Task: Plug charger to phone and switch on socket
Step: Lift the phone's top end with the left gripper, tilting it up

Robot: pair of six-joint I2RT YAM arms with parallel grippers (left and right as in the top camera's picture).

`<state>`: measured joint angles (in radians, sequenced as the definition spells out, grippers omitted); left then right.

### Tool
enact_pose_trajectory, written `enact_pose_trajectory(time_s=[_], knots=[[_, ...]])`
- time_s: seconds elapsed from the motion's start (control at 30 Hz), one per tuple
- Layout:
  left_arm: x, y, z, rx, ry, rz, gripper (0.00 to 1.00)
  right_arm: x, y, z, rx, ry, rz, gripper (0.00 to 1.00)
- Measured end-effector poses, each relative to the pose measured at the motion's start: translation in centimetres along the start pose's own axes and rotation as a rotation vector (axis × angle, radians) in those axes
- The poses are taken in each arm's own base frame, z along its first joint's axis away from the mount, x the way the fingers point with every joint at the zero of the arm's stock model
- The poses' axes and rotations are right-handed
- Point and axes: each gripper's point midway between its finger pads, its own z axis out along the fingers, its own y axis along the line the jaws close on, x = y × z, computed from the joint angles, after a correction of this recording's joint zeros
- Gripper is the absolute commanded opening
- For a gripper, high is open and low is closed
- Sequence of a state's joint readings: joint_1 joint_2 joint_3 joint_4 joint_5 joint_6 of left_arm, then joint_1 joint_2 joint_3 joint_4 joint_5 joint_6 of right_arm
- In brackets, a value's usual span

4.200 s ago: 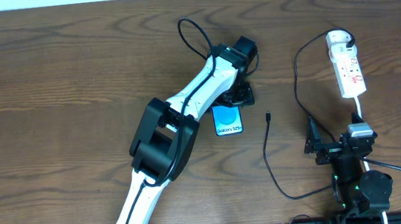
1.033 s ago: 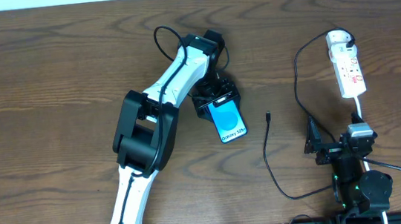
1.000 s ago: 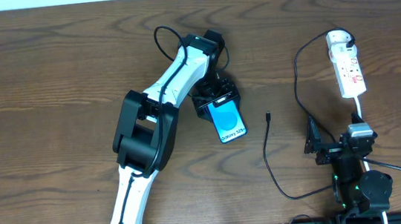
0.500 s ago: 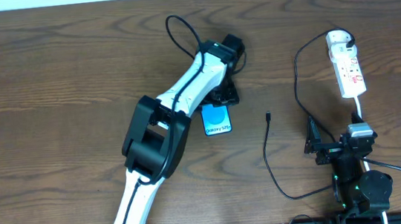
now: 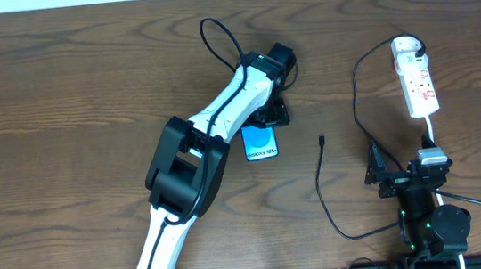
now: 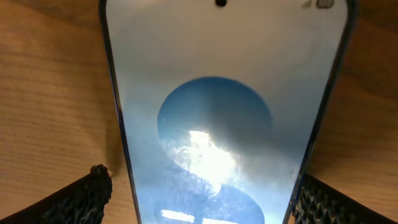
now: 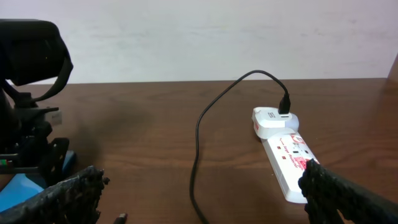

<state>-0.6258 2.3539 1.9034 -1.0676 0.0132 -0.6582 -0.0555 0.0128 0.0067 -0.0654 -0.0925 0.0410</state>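
Overhead view of a brown wooden desk [image 5: 58, 100] with two robot arms. The left arm, white and black, reached from the near edge up toward the middle of the desk. Its gripper [image 6: 202, 199] sat over the far end of the phone [image 5: 259, 144]. The phone lay flat, face up, near the centre of the desk, its blue screen showing dark lettering.

In the left wrist view the phone filled the picture, and the two black fingers [image 6: 87, 196] stood spread to either side of it. A thin strip of shadowed desk showed between one finger and the phone's edge. The other finger sat right at the opposite edge, and contact there could not be judged.

The charger [image 5: 318, 184] lay loose on the desk to the right of the phone. Its small connector tip [image 5: 322, 139] was near the phone but apart from it, untouched by either gripper.

The socket [image 5: 418, 84], a white strip with red markings, lay at the far right, well apart from the phone. A black cable [image 7: 196, 149] was plugged into its rounded end. Whether that cable was the charger's own could not be traced.

The right gripper [image 7: 202, 205] was near the desk's front edge, pointed at the socket, its fingers spread wide and holding nothing
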Motion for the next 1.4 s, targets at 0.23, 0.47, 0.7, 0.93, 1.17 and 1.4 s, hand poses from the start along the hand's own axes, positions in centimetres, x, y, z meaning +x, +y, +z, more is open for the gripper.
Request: enact_pose_trajectory(time_s=[0.23,0.47,0.7,0.93,1.17,1.4], knots=[[0.2,0.0,0.0,0.000,0.011,0.000,0.92,0.0,0.0,0.0,0.000,0.000,0.000,0.99],[0.3,0.0,0.0,0.004,0.017,0.000,0.92,0.0,0.0,0.0,0.000,0.000,0.000,0.99],[1.0,-0.4,0.1,0.033,0.056,-0.001,0.92,0.0,0.0,0.0,0.000,0.000,0.000,0.99],[1.1,-0.5,0.1,0.040,0.058,-0.002,0.92,0.0,0.0,0.0,0.000,0.000,0.000,1.00],[1.0,-0.9,0.2,0.060,0.059,-0.002,0.92,0.0,0.0,0.0,0.000,0.000,0.000,0.99],[1.0,-1.0,0.2,0.065,0.061,-0.002,0.92,0.0,0.0,0.0,0.000,0.000,0.000,0.99]])
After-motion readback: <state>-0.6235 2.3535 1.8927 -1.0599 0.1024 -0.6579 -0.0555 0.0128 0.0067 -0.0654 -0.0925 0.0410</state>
